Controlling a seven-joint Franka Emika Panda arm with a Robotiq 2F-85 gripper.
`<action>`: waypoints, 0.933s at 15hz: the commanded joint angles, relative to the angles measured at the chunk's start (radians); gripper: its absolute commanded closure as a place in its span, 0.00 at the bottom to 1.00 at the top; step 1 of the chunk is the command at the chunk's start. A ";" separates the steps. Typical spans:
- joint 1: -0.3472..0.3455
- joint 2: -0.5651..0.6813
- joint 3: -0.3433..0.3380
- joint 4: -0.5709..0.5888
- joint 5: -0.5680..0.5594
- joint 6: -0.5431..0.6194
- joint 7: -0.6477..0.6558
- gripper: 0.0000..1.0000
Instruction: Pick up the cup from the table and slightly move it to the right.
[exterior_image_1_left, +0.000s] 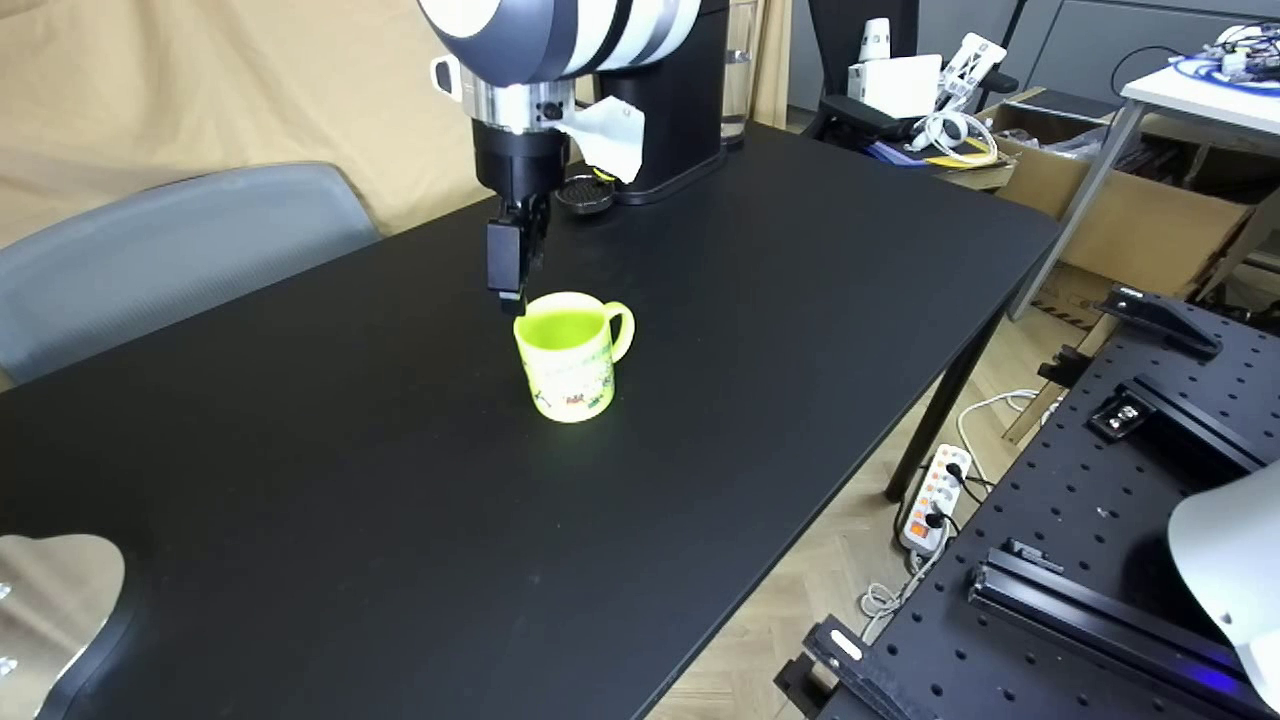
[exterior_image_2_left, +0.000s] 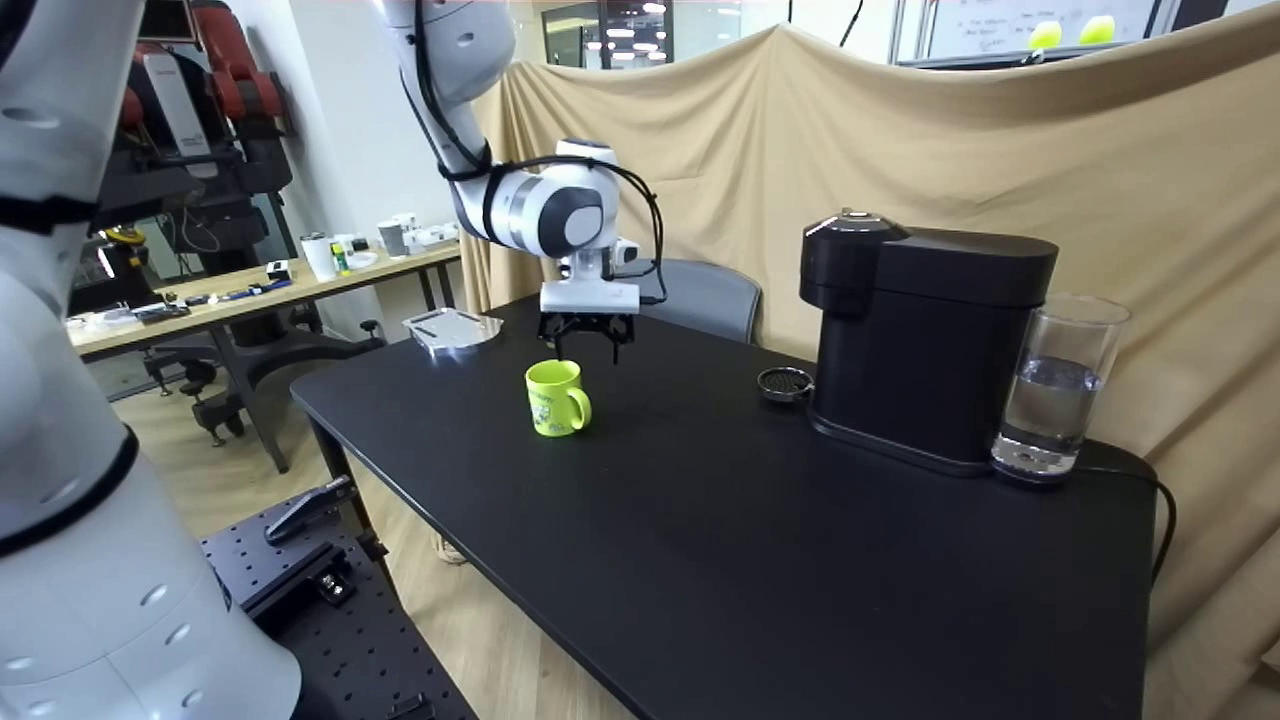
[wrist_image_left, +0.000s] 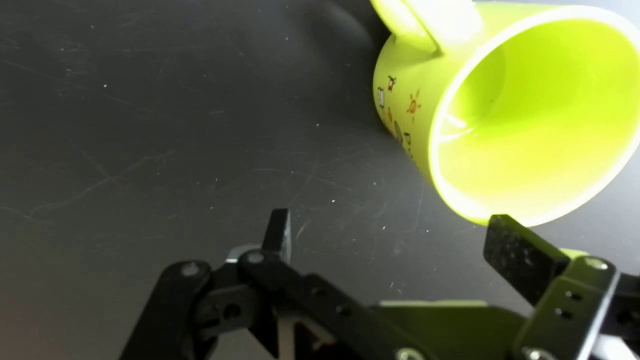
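Scratched black table (wrist_image_left: 200, 140) bears a round-rimmed cup (exterior_image_1_left: 568, 362).

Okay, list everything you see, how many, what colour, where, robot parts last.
table: one, black, centre
mug: one, lime green, on table
coffee machine: one, black, on table
cup stand: one, dark, by coffee machine
tank: one, clear, by coffee machine
metal tray: one, silver, on table
cloth: one stretch, beige, behind table
chairs: two, grey and black, beyond table
side tables: two, white and wooden, background
power strip: one, white, floor
pegboard: one, black, beside table
background clutter: too crowded to count
arm: one, white, over table
jaws: one pair, black, open near mug
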 joint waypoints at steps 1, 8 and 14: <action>-0.018 -0.023 0.018 -0.008 -0.010 -0.006 -0.017 0.00; -0.022 -0.066 0.020 -0.052 -0.011 -0.018 -0.053 0.00; -0.008 -0.056 -0.015 -0.081 -0.054 -0.051 -0.046 0.25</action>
